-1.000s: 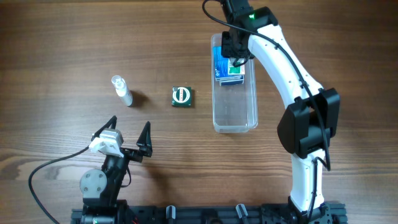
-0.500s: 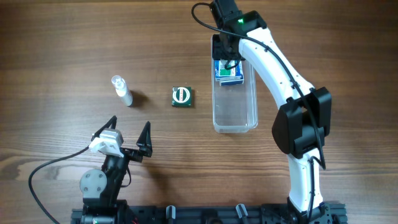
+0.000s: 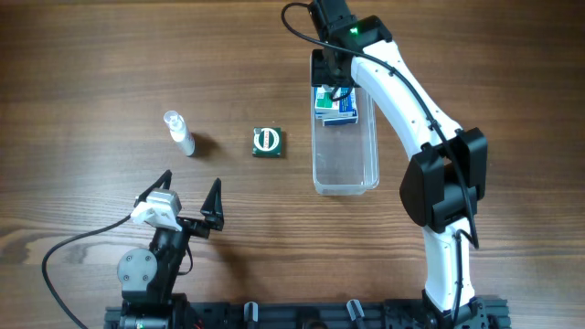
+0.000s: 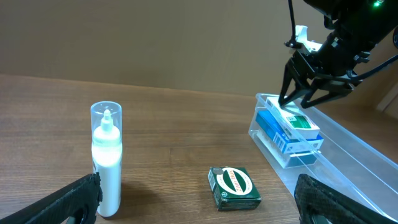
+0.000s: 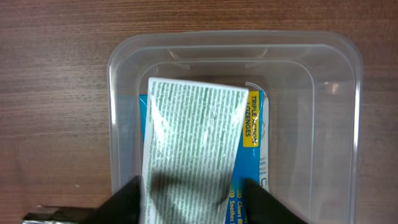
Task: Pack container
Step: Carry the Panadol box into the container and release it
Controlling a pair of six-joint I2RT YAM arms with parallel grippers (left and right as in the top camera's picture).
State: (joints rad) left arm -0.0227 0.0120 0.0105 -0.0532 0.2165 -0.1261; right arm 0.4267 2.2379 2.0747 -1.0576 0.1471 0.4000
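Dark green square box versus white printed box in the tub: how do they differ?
The dark green square box lies on the table; the white printed box sits in the clear plastic tub atop a blue box. The green box is square, the white box oblong. Both are small.

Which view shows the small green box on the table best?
Left wrist: the green box is close, with its round top label and one side visible. Overhead shows the box small, from straight above. Right wrist shows only its edge, at the bottom left.
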